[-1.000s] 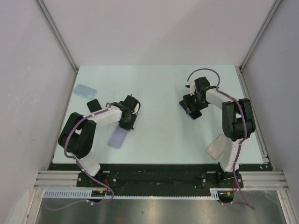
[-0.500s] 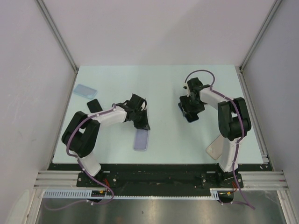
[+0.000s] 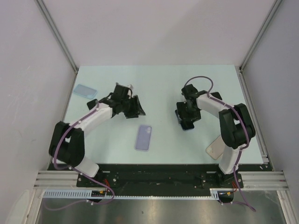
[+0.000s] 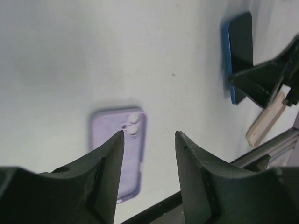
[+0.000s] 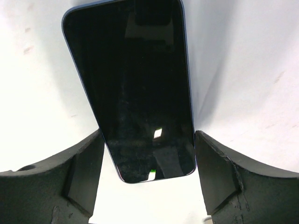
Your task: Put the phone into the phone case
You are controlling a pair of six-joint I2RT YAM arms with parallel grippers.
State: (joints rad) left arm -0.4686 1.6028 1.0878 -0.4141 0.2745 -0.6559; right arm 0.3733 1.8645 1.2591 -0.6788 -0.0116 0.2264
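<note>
straddling the slim dark-blue phone (image 5: pixel 133 88), right end effector (image 5: pixel 148 135) grip unclear | left end effector (image 4: pixel 150 133) released | risk: thin edges may slip free

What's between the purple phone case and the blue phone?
Nothing, just bare pale table between the purple phone case and the blue-edged phone; the left wrist view shows it.
</note>
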